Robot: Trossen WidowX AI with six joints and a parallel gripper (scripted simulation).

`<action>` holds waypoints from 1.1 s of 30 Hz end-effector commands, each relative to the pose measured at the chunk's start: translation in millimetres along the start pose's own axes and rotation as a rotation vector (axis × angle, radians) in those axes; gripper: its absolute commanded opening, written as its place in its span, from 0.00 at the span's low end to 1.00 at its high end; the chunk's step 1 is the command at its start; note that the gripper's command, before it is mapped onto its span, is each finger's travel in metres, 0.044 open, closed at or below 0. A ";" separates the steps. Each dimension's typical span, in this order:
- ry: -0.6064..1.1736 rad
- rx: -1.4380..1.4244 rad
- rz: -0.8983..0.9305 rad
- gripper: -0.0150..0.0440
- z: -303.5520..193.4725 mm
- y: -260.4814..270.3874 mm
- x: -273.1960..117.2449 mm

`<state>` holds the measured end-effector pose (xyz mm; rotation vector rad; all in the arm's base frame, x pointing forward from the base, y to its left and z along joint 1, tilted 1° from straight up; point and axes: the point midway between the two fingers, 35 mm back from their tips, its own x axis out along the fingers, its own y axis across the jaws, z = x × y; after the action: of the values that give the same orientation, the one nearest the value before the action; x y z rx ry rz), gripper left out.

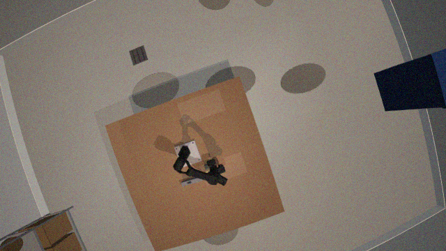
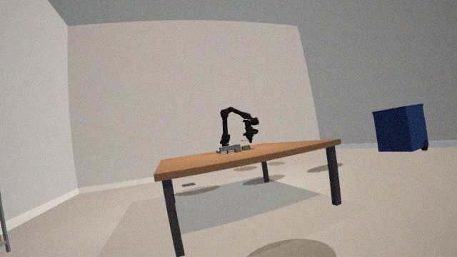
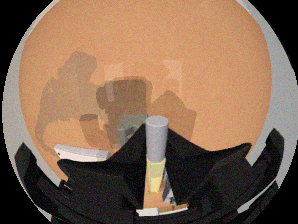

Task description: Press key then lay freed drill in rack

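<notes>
The drill [image 3: 156, 152] is a grey cylinder with a yellow section, seen between the fingers in the wrist view. It shows as a thin yellow piece [image 2: 244, 140] in the exterior view, roughly level and above the table. My gripper [image 2: 250, 140] [image 3: 152, 127] is shut on the drill. A grey-green block [image 2: 245, 147] [image 3: 133, 120], which looks like the rack, stands on the table below the gripper, partly in shadow. A low grey fixture [image 1: 189, 182] [image 2: 233, 148] stands beside it. The key cannot be made out; the fingers hide part of the view.
The orange-brown table top [image 1: 244, 199] [image 2: 285, 146] carries everything. The arm's white base plate [image 1: 194, 148] lies behind the fixture; a white plate edge [image 3: 82, 154] also shows in the wrist view. A blue bin [image 1: 408, 84] [image 2: 390, 130] stands on the floor away from the table.
</notes>
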<state>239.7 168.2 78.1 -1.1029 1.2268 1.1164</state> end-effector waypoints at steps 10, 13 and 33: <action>0.000 0.004 0.001 0.25 2.3 22.5 2.4; 0.000 0.004 0.001 0.25 2.4 21.2 8.3; 0.000 0.004 0.001 0.25 2.4 21.1 32.4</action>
<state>220.3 174.7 50.3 -1.1011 1.2221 1.1180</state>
